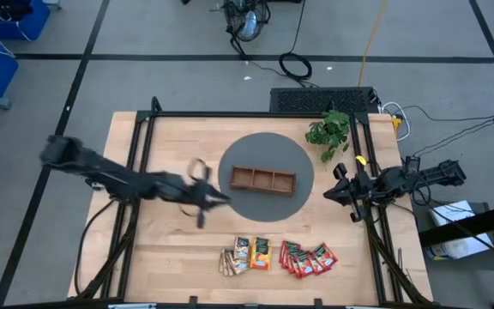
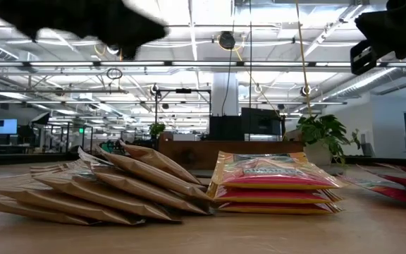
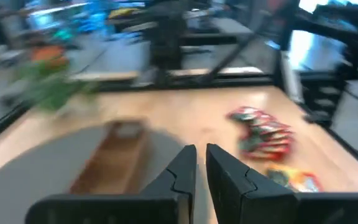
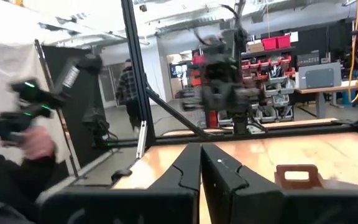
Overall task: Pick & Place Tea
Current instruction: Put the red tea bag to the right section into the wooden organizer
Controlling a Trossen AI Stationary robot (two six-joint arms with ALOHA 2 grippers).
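Along the counter's (image 1: 170, 257) near edge we note the tea (image 1: 277, 256), near-right of the left gripper (image 1: 215, 196), which is nearer than the right gripper (image 1: 331, 194); both nearly closed, empty.

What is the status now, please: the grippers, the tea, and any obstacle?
Left gripper nearly shut, empty, over the mat's left edge near the tray. Right gripper shut, waiting at table's right. Tea sachets lying at front edge, tray empty. No obstacle seen.

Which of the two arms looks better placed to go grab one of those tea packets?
Probably the left: its gripper hangs over the table beside the tray, nearer the tea. The right gripper waits at the table's edge.
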